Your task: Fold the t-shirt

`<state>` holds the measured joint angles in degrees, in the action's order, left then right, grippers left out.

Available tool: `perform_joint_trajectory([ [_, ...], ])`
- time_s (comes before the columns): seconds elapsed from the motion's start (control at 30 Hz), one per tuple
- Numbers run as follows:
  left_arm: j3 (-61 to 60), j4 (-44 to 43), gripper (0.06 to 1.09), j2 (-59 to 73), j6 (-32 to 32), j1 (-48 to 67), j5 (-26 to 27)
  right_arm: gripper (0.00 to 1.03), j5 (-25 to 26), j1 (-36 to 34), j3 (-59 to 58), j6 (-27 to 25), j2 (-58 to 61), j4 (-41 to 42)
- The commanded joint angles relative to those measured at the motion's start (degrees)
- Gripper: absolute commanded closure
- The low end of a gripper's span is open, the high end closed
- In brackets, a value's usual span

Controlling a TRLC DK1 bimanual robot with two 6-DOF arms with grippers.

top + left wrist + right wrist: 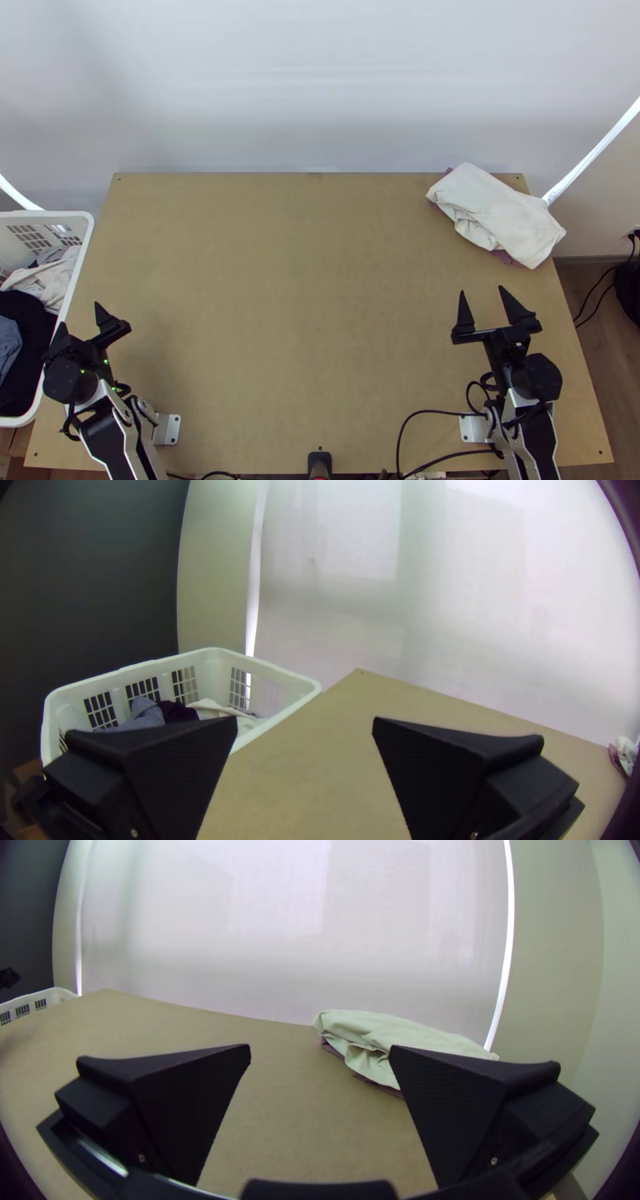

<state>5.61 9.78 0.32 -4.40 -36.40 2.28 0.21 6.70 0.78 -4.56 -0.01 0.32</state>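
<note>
At the left, a white plastic basket (pixel 86 242), a rounded rectangle with gridded slots in its walls, stands against the table's left edge. One basket; in it I make out at least three soft, bunched cloths: a pale one (pixel 56 280), a very dark one (pixel 32 336) and a blue-grey one (pixel 8 344). How many there are in all, I cannot tell.

The left gripper (pixel 79 314) hangs at the table's left edge beside the basket, its two wide, flat black fingers set well apart, with nothing between them.

Smooth light wood makes up the table (pixel 304 280), with open room across its middle between the two grippers and up to the straight far edge.

The right gripper (pixel 482 290) is over the table's right part, between the near edge and the folded cloths; its two ribbed black fingers are also wide apart and hold nothing.

Near the table's far right corner lies an off-white cloth (pixel 496 208), matte and creased, folded thick into a slanting, roughly oblong bundle. One end crosses the line of the right edge in the top view. A mauve cloth (pixel 377 1086) peeks out flat beneath it. I cannot tell which cloth is the t-shirt, nor how many layers or pieces this bundle has.
</note>
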Motion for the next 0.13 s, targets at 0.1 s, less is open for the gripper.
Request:
perform_joint_trajectory([
  [0.1,-2.3,0.8,0.1,-0.3,0.7,-0.3,-0.3,0.04,0.5,-0.2,-0.2,-0.5,-0.1,-1.1],
])
